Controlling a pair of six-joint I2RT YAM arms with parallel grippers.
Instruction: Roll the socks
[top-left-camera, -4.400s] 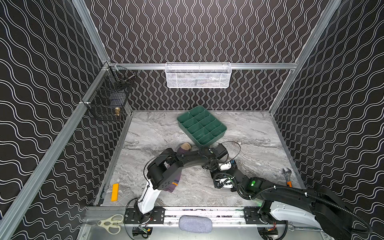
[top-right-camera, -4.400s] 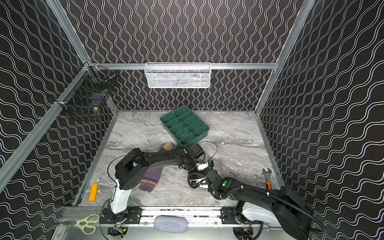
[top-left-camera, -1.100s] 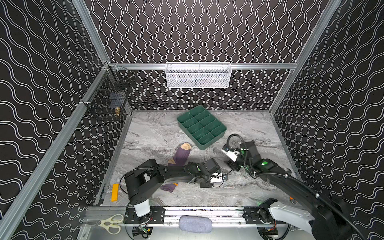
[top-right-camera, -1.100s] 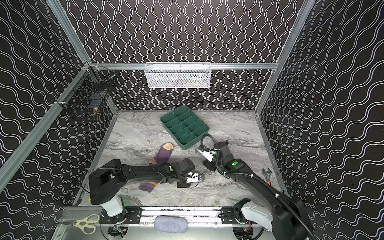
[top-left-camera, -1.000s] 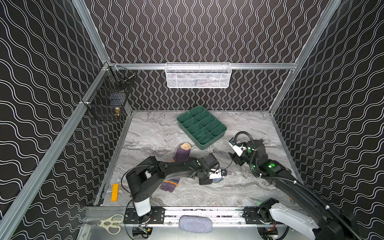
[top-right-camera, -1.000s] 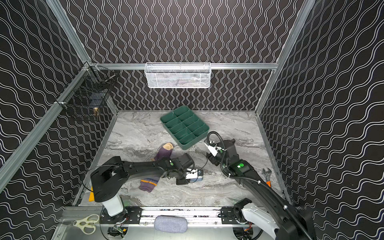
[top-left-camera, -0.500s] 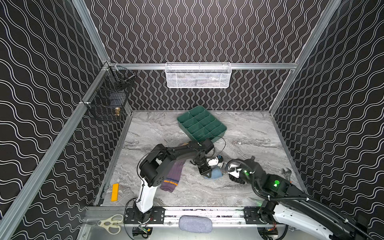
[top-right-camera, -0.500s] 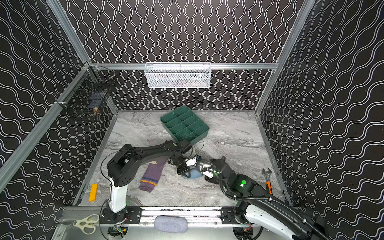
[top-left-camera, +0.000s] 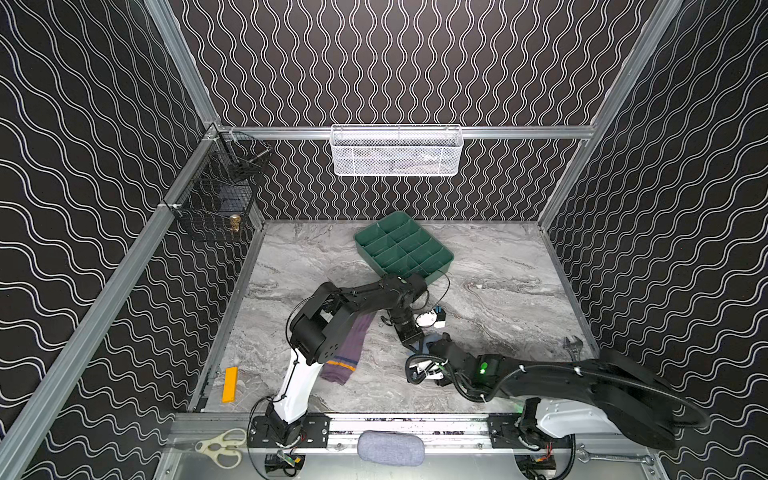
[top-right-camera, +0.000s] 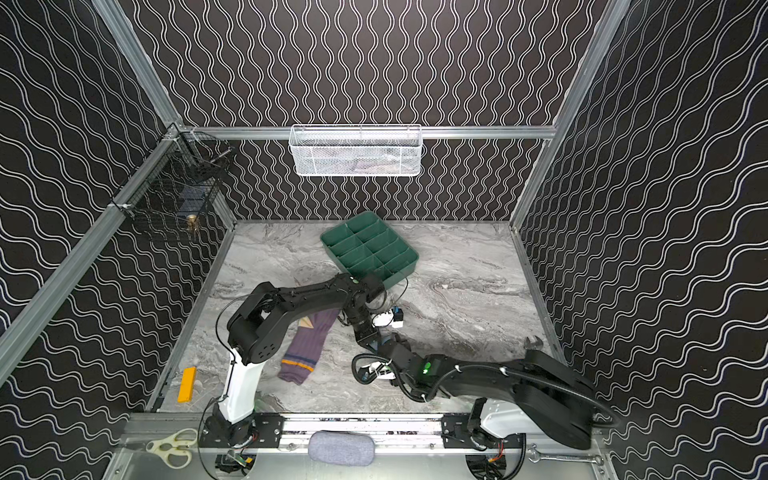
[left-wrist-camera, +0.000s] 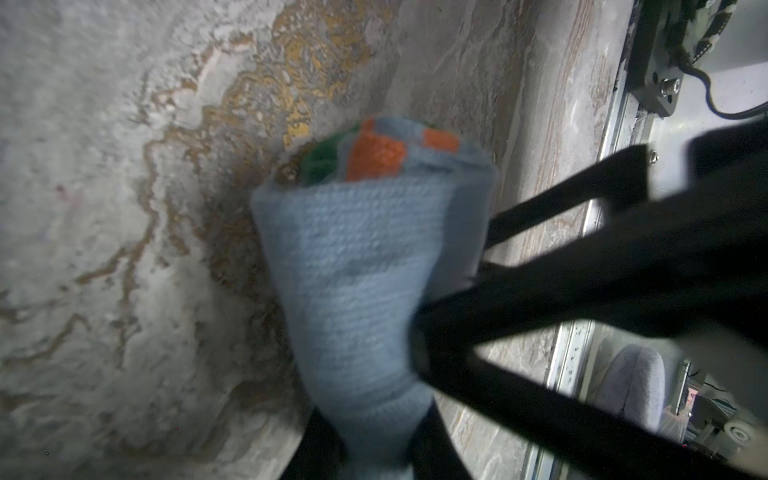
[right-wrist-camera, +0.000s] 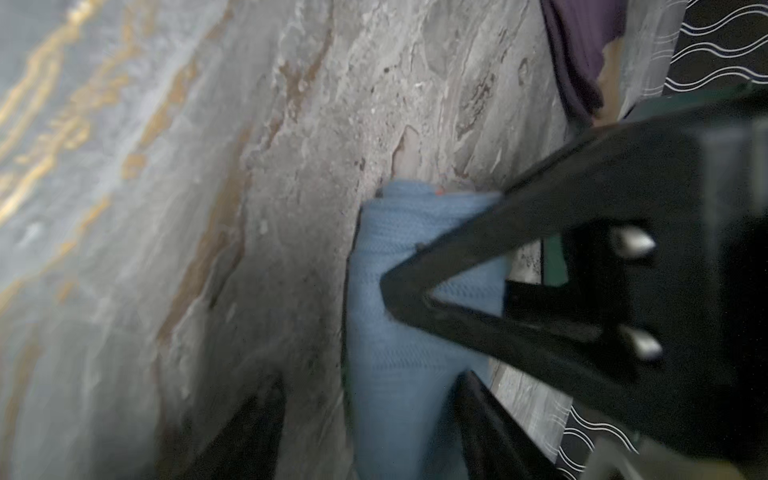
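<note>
Light blue sock (left-wrist-camera: 365, 270): rolled into a tight bundle, with orange and green showing at its far end. It sits at the middle front of the bench (top-left-camera: 519, 291), between the 2 arms. In both top views only a sliver of blue shows between them. I cannot tell whether the roll touches the bench.

Left claw (left-wrist-camera: 374, 440): nearly closed, pinching 1 end of the roll, with a finger (left-wrist-camera: 324, 451) pressed against each side of the fabric.

Right claw (right-wrist-camera: 370, 415): parted wide and straddling the same roll from the opposite side. 1 finger (right-wrist-camera: 249, 419) stands clear of the fabric and the other lies against it, so there is no firm grip. The wrist view is blurred.

Purple sock (top-left-camera: 351, 347): flat and unrolled on the bench, left of the roll and partly under the left arm. Its striped cuff points to the front edge and its tan patch (top-right-camera: 306, 322) is at the far end.

Also on the bench:
- a green divided tray (top-left-camera: 440, 259) behind the arms
- a yellow block (top-left-camera: 230, 384) at front left
- a wrench (top-left-camera: 572, 347) at the right edge
</note>
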